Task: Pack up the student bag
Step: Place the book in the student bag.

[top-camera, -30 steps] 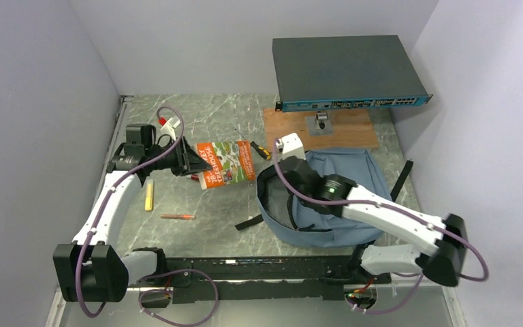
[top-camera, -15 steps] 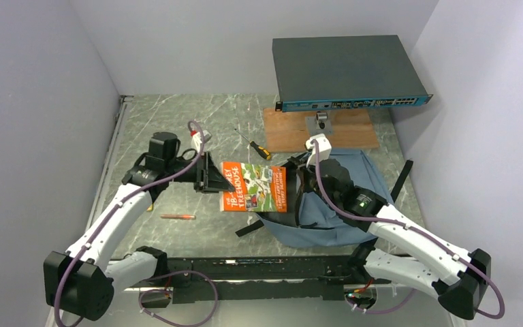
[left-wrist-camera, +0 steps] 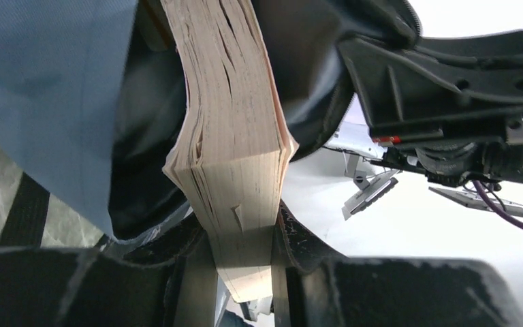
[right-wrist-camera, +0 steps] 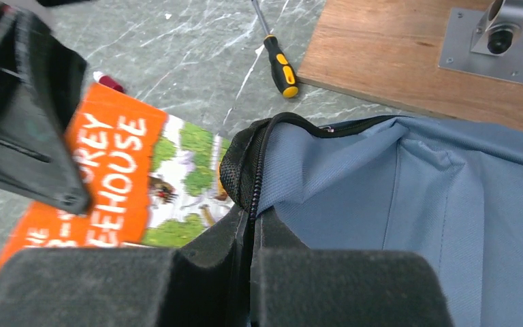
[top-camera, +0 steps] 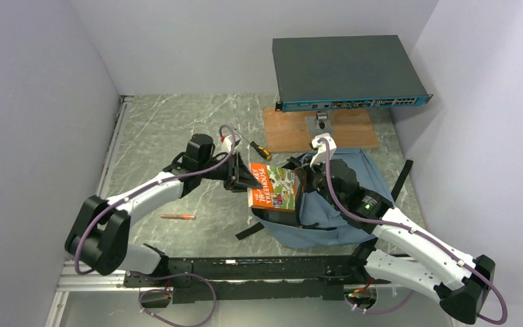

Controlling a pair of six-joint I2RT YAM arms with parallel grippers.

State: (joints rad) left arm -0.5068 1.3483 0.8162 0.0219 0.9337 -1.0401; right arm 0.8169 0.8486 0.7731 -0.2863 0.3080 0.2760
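While right end effector (right-wrist-camera: 250, 235) pinches student bag (right-wrist-camera: 395, 191) rim, left end effector (left-wrist-camera: 244, 262) clamps book (left-wrist-camera: 235, 122) at opening

Here's the flat brown wooden board (top-camera: 282, 133), lying on a grey-green marbled stone tabletop (top-camera: 170, 122). Just above the board sits a dark grey slab-shaped metal box (top-camera: 344, 68) on a silver metal bracket (top-camera: 321, 124). Pale lilac walls (top-camera: 191, 41) close in on 3 sides, evenly lit.

The left arm (top-camera: 143, 197) reaches far forward and inward, its gripper (top-camera: 240, 178) turned sideways and clamped on a book (top-camera: 272, 187) just ahead of its fingers, while the folded right arm (top-camera: 408, 235) points its gripper (top-camera: 305, 180) toward it, pinched tight on the student bag (top-camera: 361, 170) rim.
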